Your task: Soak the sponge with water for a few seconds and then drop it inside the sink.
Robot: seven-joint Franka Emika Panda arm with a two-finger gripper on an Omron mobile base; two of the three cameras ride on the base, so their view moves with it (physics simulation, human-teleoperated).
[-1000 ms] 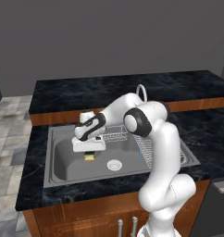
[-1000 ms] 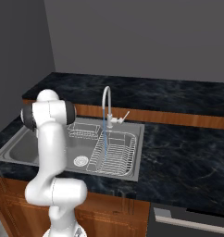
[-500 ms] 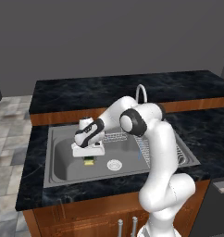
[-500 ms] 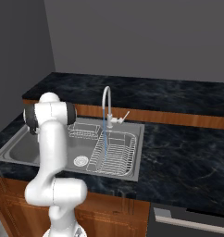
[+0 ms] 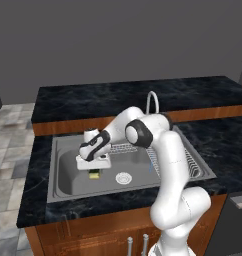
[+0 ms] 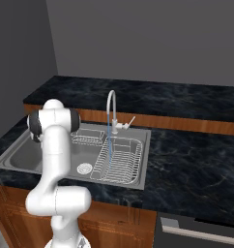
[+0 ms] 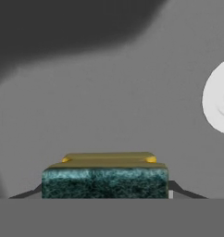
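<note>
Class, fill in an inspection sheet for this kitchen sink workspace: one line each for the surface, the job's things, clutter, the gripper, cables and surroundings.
Surface: dark stone counter, wooden cabinets below.
Job's things: sponge held low over the sink floor; water falls from the faucet onto the dish rack, apart from the sponge.
Clutter: small wire basket at the back of the sink.
Gripper: gripper shut on the sponge.
Cables: nothing seen.
Surroundings: grey wall, tiled floor.

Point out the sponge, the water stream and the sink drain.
sponge (image 7: 104, 183), hand view, on its dark green face.
water (image 6: 109, 145), right base view, mid-stream below the spout.
drain (image 5: 123, 177), left base view, centre of the round strainer.
</note>
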